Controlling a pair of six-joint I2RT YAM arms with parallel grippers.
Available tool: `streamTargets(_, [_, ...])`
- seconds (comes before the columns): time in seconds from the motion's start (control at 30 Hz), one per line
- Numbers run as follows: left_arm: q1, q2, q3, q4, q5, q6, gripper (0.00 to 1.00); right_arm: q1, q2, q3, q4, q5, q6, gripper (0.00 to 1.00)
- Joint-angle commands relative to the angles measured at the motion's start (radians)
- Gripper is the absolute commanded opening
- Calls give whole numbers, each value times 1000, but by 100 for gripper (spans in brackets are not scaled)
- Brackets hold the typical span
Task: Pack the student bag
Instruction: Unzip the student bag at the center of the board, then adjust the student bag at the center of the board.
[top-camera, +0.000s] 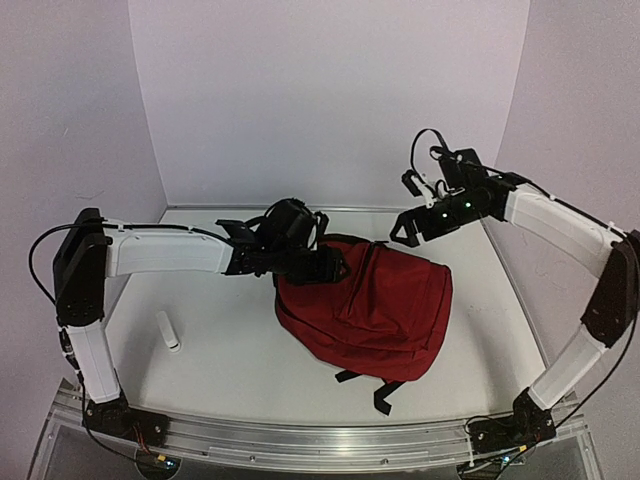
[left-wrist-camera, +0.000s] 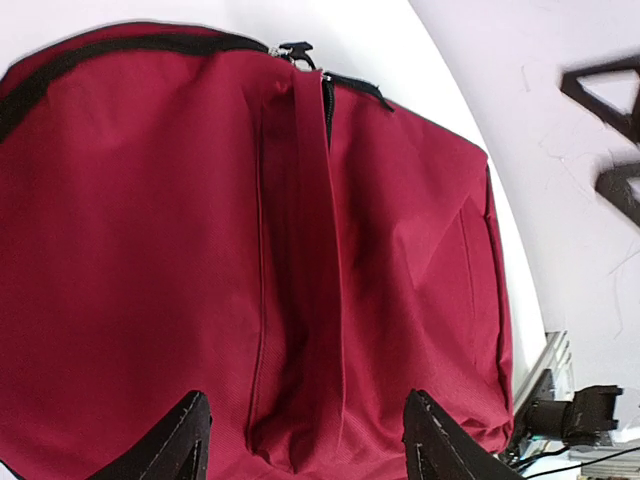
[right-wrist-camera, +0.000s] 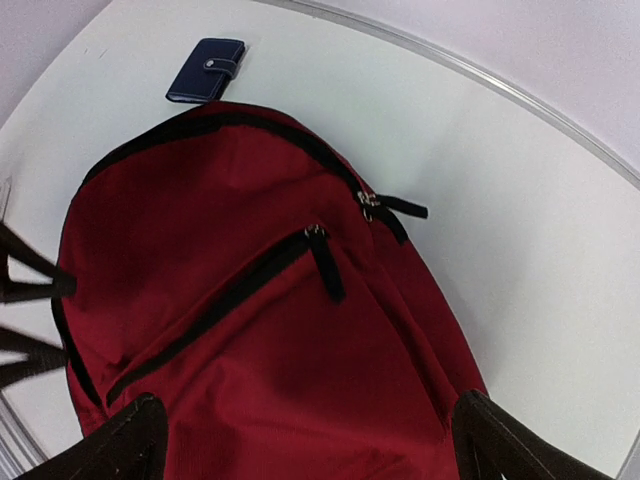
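Observation:
The student bag (top-camera: 375, 310), a dark red backpack with black zipper trim, lies flat in the middle of the table, its black straps poking out at the near side. Its main zipper (right-wrist-camera: 372, 205) and front pocket zipper (right-wrist-camera: 318, 236) look closed. My left gripper (top-camera: 325, 266) hovers at the bag's upper left edge. In the left wrist view the left gripper (left-wrist-camera: 305, 445) is open, fingers wide apart over red fabric (left-wrist-camera: 300, 250), holding nothing. My right gripper (top-camera: 408, 232) hangs above the bag's far right end. In its own view the right gripper (right-wrist-camera: 310, 440) is open and empty over the student bag (right-wrist-camera: 260, 340).
A small dark blue wallet-like case (right-wrist-camera: 207, 69) lies on the table beyond the bag. A white tube (top-camera: 170, 331) lies on the table to the left, near the left arm. Pale walls close in the table at the back and both sides.

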Motion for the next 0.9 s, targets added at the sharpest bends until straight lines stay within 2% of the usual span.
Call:
streamTargets(0.0, [1, 45, 84, -58, 35, 65, 66, -6, -79, -157, -52, 39, -49, 98])
streamTargets(0.2, [-1, 157, 209, -64, 111, 101, 66, -10, -107, -283, -63, 131, -116, 96])
streamTargets(0.3, [-1, 220, 271, -101, 109, 116, 59, -12, -63, -317, -59, 157, -147, 92])
streamTargets(0.4, [1, 256, 302, -143, 69, 108, 37, -16, -8, -322, -39, 194, -181, 86])
streamTargets(0.5, [2, 217, 246, -123, 38, 90, 7, -20, 56, -309, -1, 243, -216, 81])
streamTargets(0.57, [0, 171, 196, -96, 31, 75, 0, -20, 101, -286, 39, 265, -237, 79])
streamTargets(0.7, [-10, 75, 79, 0, 69, 47, 0, -19, 262, -157, 91, 297, -262, 74])
streamTargets(0.87, [-31, 10, -44, 176, 186, -5, 0, -16, 463, 115, 101, 230, -256, 72])
